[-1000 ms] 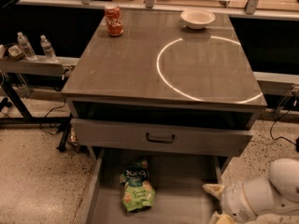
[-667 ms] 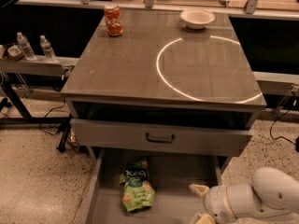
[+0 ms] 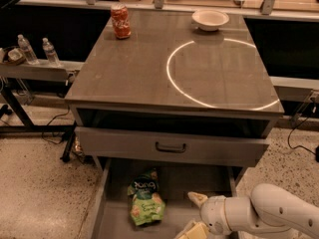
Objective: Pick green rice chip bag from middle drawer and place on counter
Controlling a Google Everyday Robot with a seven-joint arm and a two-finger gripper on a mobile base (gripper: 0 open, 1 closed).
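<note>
The green rice chip bag (image 3: pixel 145 198) lies flat on the floor of the pulled-out middle drawer (image 3: pixel 115 220), dark green end toward the back. My gripper (image 3: pixel 193 214) comes in from the lower right on a white arm, its fingers (image 3: pixel 197 198) spread open, just right of the bag and apart from it. Nothing is held. The counter (image 3: pixel 134 73) with its bright white ring sits above.
A red soda can (image 3: pixel 120 20) and a white bowl (image 3: pixel 210 19) stand at the back of the counter. The drawer front with a dark handle (image 3: pixel 171 147) overhangs the open drawer. Water bottles (image 3: pixel 36 50) stand on the left side shelf. Cables trail on the floor.
My arm has moved left across the drawer, bringing the gripper from the right edge to just beside the bag. The bag has not moved.
</note>
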